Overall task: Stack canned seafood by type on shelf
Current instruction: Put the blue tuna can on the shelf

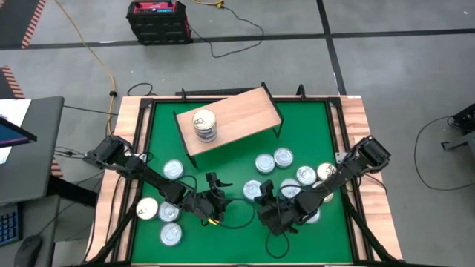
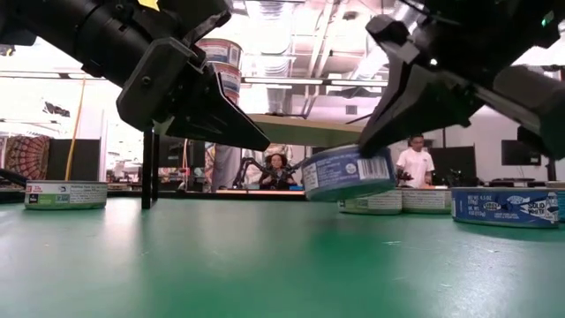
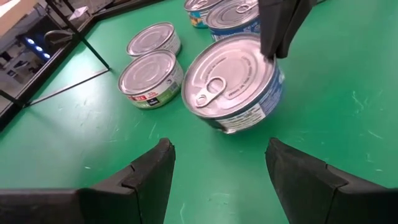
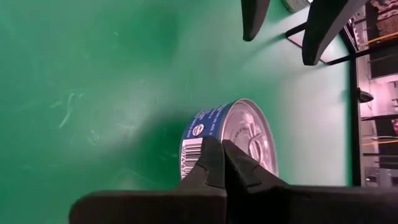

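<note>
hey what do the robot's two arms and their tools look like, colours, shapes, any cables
Both arms are dark, near black, built of blocky jointed segments. Each ends in a tool with two flat, wedge-shaped black fingers that taper toward the tips: left tool, right tool. Thin black cables lie on the table around the left arm and right arm. No markings can be made out on either.

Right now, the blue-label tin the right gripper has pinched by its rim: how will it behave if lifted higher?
The tin hangs tilted, pinched only at its rim by the right gripper, so it may pivot or slip; the metal lid looks smooth. It seems rigid, unlikely to deform. If dropped on edge, its round wall could roll across the table. The left gripper is open nearby.
</note>
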Robot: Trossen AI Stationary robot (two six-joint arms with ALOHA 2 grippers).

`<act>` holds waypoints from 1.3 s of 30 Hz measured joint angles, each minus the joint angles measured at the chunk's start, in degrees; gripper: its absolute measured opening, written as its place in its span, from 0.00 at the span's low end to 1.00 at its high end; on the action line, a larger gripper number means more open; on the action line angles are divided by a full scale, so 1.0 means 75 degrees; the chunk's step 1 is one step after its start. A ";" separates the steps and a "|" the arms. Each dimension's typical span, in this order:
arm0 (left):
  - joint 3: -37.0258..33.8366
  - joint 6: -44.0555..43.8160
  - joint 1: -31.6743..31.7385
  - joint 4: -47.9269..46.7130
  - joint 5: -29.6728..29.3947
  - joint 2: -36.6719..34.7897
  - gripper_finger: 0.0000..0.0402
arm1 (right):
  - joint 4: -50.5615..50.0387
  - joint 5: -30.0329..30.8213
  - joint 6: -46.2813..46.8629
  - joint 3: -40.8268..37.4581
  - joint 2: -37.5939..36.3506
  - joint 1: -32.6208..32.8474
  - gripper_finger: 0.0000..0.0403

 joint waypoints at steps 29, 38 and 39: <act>0.0000 -0.2674 -0.1453 -0.1843 0.0082 -0.1470 0.60 | -0.2712 0.1634 -0.2562 0.3063 -0.0009 -0.1184 0.03; 0.0000 -0.2900 -0.2145 -0.1978 -0.1145 -0.1470 0.60 | -0.2444 0.1658 -0.3800 0.3930 -0.0017 -0.2524 0.03; 0.0000 -0.2896 -0.2174 -0.1979 -0.1150 -0.1470 0.60 | -0.2324 0.1529 -0.3903 0.3930 -0.0020 -0.2704 0.03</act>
